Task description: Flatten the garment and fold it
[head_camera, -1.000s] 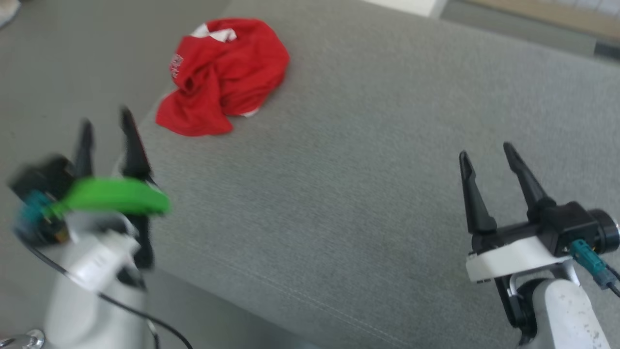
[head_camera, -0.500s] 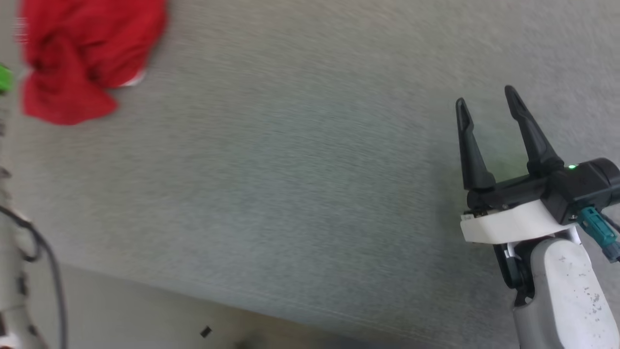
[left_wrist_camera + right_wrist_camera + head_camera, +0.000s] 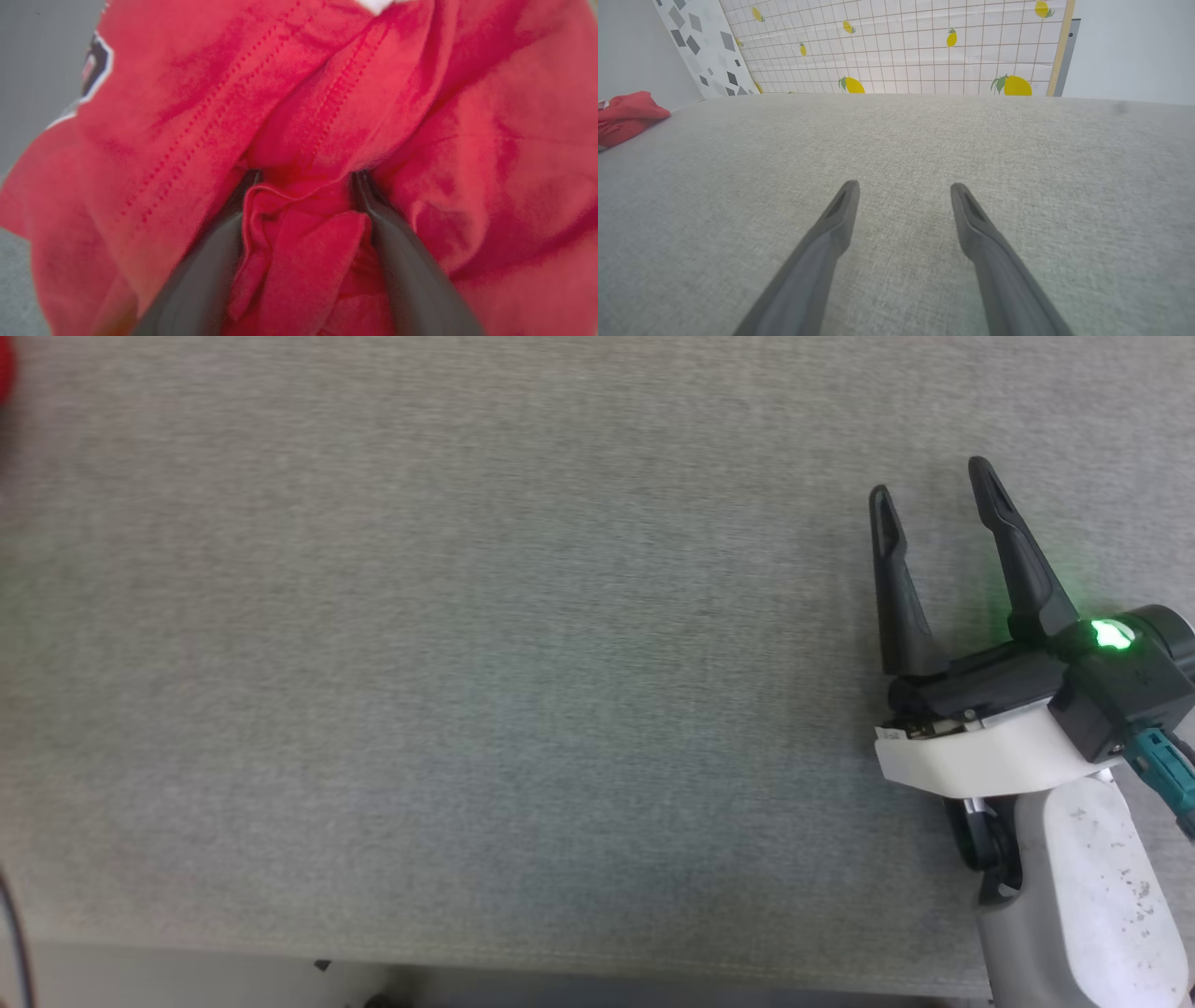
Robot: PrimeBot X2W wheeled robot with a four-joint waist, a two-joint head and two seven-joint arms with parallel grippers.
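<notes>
The left gripper (image 3: 304, 176), jaws apart, straddles a fold of the red shorts (image 3: 187, 116); the right gripper (image 3: 929, 476), jaws also apart, is well away.

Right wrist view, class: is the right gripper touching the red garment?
No, the right gripper stands open over the bare grey fabric surface, while the red garment lies apart at that view's left edge.

Colours: red on grey, lemon print behind.
garment (image 3: 187, 116): bright red, dotted stitch rows, white scrap (image 3: 373, 4) at top, logo patch (image 3: 96, 65) outlined white. surface (image 3: 467, 663): light grey, fine weave. right gripper (image 3: 929, 481): black fingers (image 3: 894, 588), white bracket (image 3: 971, 765), green light (image 3: 1111, 635), teal plug (image 3: 1162, 770). back panel (image 3: 924, 46): white grid, yellow lemons, green leaves. side panel (image 3: 700, 42): white with grey shards.
</notes>
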